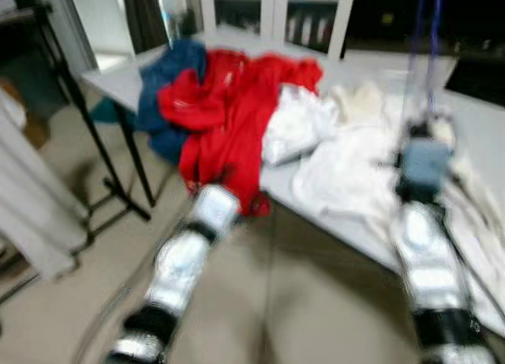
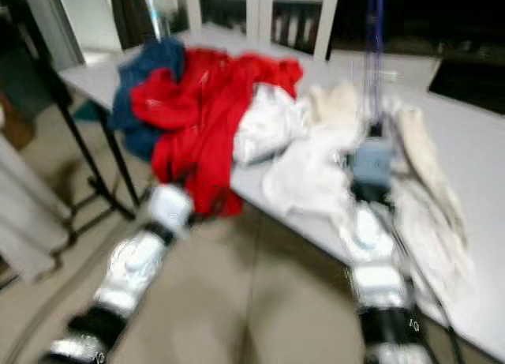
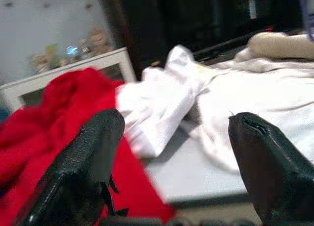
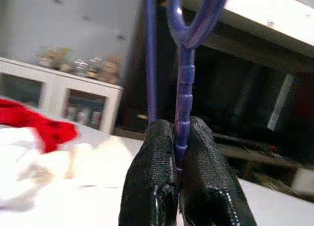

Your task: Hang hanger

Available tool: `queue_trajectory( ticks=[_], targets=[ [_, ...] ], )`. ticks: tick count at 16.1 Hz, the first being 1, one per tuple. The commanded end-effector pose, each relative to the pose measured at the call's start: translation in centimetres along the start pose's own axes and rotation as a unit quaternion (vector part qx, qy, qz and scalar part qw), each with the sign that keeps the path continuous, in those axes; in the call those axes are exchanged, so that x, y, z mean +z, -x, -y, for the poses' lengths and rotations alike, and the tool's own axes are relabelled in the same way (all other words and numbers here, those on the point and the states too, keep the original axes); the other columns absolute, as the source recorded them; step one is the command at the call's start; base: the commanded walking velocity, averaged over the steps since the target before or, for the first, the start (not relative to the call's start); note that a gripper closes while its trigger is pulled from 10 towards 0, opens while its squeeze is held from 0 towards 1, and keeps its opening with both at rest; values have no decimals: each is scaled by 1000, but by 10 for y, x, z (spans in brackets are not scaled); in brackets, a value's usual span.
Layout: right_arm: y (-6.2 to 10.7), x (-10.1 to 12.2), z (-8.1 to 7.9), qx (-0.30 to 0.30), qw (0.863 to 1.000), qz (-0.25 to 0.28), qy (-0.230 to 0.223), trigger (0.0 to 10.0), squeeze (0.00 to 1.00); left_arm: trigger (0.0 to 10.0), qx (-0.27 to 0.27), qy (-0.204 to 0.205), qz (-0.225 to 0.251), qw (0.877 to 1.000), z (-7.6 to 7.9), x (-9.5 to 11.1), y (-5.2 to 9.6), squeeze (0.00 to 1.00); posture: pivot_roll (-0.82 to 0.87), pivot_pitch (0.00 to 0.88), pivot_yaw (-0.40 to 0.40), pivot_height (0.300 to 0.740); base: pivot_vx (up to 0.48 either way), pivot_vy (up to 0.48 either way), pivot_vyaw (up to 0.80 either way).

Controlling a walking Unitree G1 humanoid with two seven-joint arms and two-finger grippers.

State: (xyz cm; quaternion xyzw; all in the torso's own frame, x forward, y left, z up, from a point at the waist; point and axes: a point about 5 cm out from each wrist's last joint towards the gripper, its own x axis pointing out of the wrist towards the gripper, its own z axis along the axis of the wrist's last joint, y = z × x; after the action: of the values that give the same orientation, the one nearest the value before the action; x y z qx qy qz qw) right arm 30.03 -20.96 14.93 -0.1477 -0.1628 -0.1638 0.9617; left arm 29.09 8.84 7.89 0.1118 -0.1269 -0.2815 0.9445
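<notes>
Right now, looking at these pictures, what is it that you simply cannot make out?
- Head views: motion blur smears the clothes pile on the table; single garments cannot be told apart.
- The purple hanger: its top is cut off by the upper edge of the right wrist view, so its full shape is unknown.
- Right gripper is shut on the hanger; the left gripper is open.
- The shelf trinkets are too blurred to identify.

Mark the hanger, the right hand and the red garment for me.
hanger (image 4: 182, 96): right wrist view, on its purple ribbed stem above the fingers.
right hand (image 4: 179, 160): right wrist view, where the fingertips clamp the stem.
red garment (image 1: 229, 119): left eye view, middle of the heap on the table.
</notes>
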Motion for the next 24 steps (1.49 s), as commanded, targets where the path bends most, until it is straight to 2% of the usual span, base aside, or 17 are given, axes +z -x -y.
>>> queue_trajectory(
  ticks=[1, 10, 24],
  targets=[
    [-4, 10, -7, 6, 1000, 18, -10, 10000, 0, 10000, 11, -14, -2, 1000, -12, 1, 3, 212, 159, 0, 25, 740, 251, 0, 0],
    [-5, 9, -9, 10, 1000, 16, -10, 10000, 0, 10000, 7, -20, -3, 1000, -11, 0, 3, 224, 163, 0, 21, 740, 0, 0, 0],
    [-2, 9, -8, 10, 1000, 12, -8, 10000, 0, 10000, 4, -19, -5, 1000, -8, -1, 4, 220, 158, 7, 22, 740, 309, -347, 0]
  ],
)
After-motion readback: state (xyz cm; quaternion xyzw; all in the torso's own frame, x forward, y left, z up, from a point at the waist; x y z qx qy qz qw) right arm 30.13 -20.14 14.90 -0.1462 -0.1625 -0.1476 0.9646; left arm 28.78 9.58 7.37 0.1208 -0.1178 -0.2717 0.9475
